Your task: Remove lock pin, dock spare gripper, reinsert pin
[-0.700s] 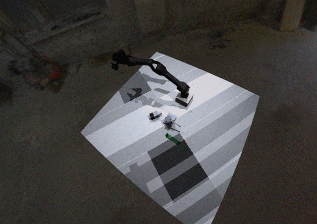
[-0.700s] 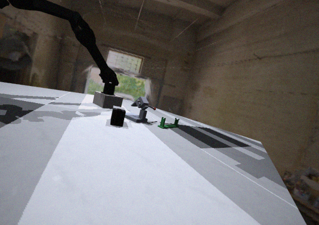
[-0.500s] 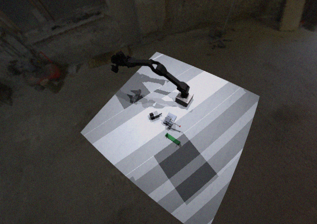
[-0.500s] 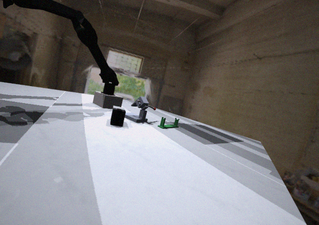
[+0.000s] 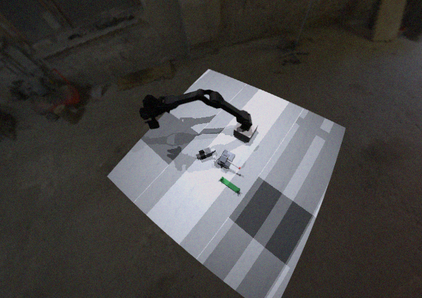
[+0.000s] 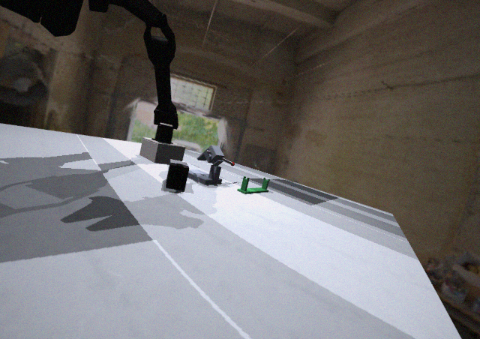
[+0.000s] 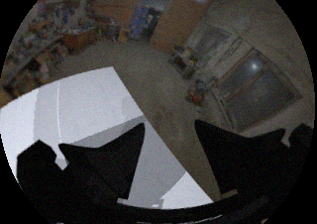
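The grey mount stands on the table with its tilted socket head raised. The lock pin, thin with a red tip, sticks out of the socket's side. How deep it sits is hidden. The spare gripper, a dark block-like piece, rests on a pale support beside the mount. My gripper is open with nothing between its fingers. It hangs high, away from the mount and the spare gripper, near the table's edge in the top view.
A green cradle with two uprights stands on the table near the pin's red end. The arm's base block is behind the mount. The wrist view shows the table edge and floor beyond the fingers.
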Available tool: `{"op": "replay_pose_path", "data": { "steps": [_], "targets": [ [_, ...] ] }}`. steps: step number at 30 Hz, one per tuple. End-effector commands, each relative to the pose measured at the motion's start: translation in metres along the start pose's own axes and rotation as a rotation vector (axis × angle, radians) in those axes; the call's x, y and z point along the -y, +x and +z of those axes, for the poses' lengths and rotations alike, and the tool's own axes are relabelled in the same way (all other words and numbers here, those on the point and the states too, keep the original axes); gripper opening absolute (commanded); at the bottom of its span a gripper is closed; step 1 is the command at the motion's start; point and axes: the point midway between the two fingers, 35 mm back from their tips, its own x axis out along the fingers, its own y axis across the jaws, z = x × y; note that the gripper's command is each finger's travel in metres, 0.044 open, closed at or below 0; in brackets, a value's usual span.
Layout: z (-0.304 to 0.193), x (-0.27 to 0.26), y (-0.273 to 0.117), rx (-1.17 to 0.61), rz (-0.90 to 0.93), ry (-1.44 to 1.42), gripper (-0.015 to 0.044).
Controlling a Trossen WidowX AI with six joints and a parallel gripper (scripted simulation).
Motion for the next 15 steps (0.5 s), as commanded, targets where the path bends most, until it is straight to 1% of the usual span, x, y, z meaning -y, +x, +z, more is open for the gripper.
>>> {"op": "replay_pose_path", "data": {
  "steps": [1, 8, 15],
  "targets": [
    [0.014, -0.055, -0.018, -0.014, 0.111, -0.105, 0.0300],
    [0.031, -0.160, -0.067, -0.028, 0.320, -0.326, 0.0300],
    [0.029, -0.250, -0.132, -0.028, 0.519, -0.565, 0.0300]
  ]
}}
